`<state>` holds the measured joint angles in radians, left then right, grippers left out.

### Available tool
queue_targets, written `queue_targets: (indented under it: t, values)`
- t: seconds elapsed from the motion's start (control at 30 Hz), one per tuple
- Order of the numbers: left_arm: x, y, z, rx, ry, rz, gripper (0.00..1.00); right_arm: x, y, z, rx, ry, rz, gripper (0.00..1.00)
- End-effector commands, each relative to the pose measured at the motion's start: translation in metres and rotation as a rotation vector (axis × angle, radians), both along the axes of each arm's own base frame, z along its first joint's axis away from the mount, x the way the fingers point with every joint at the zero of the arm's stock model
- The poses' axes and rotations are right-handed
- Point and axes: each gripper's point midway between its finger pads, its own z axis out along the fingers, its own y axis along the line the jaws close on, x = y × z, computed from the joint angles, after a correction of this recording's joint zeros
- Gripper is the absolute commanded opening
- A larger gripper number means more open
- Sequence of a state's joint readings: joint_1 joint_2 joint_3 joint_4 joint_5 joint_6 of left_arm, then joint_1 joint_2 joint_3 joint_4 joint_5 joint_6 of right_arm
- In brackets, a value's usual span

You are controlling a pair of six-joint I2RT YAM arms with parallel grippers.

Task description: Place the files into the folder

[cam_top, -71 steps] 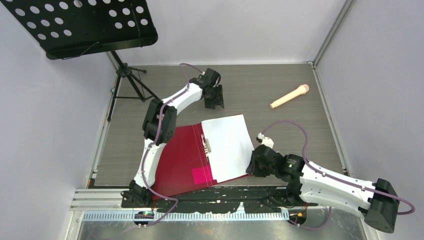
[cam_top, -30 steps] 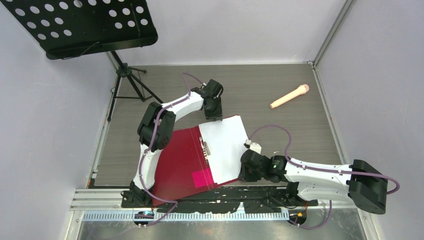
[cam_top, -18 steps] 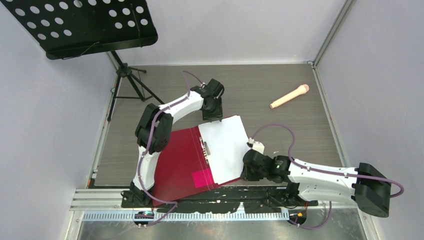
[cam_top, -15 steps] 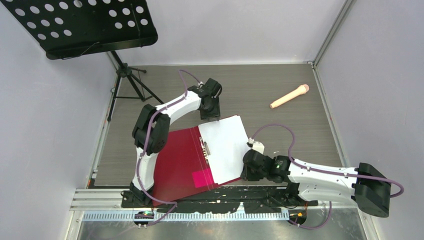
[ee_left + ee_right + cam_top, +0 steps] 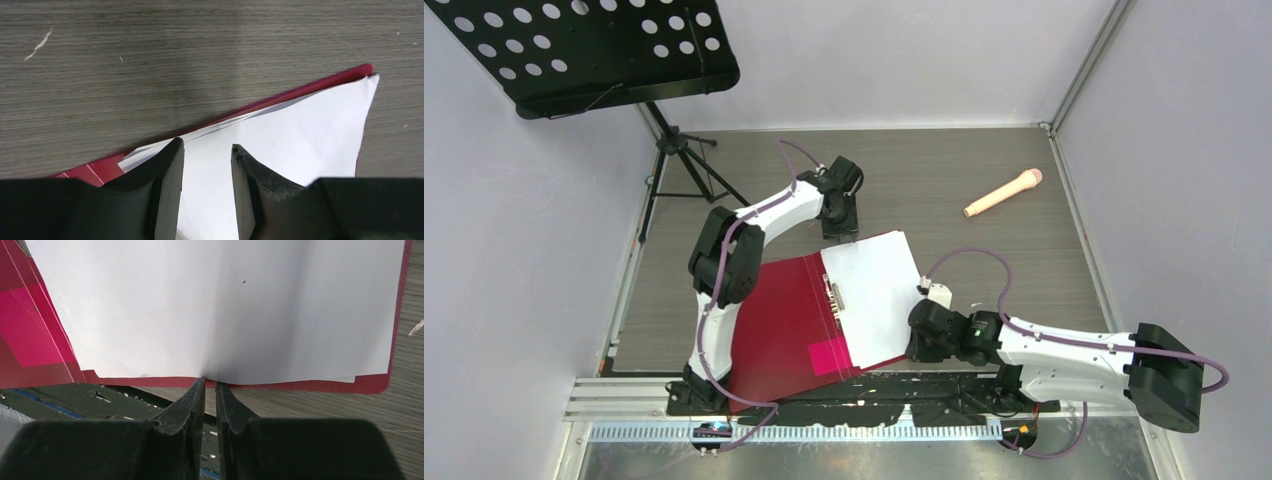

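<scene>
The dark-red folder lies open near the front edge, with its metal spine clip and pink patch showing. The white files lie on its right half. My left gripper is open at the folder's far edge; in the left wrist view its jaws stand apart over the files, with the folder's red edge just beyond. My right gripper is at the near right edge. In the right wrist view it is shut on the folder's red rim, below the files.
A beige microphone lies at the back right. A black music stand on a tripod stands at the back left. A black rail runs along the table's front edge, under the folder's near corner.
The right arm swung in and its gripper closed in on the folder's near right edge; folder and files slid slightly left. The left gripper came to the far edge and drifted slightly left.
</scene>
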<state>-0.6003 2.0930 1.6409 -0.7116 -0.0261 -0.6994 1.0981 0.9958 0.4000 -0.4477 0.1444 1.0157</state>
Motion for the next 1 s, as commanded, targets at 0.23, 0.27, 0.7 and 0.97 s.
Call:
queue_targets:
  t: [0.23, 0.27, 0.7, 0.97]
  values:
    - [-0.005, -0.002, -0.022, 0.002, 0.062, 0.025, 0.34, 0.01, 0.014, 0.018, 0.046, -0.058, 0.006, 0.21]
    - [-0.008, -0.002, -0.024, 0.001, 0.067, 0.027, 0.32, 0.011, 0.016, 0.02, 0.052, -0.06, 0.008, 0.21]
    - [-0.012, 0.001, -0.002, -0.026, 0.044, 0.025, 0.25, 0.004, 0.038, 0.035, 0.06, -0.094, 0.118, 0.32]
    - [0.001, 0.012, 0.052, -0.034, -0.065, 0.02, 0.58, 0.013, 0.03, 0.074, 0.088, -0.209, 0.146, 0.52]
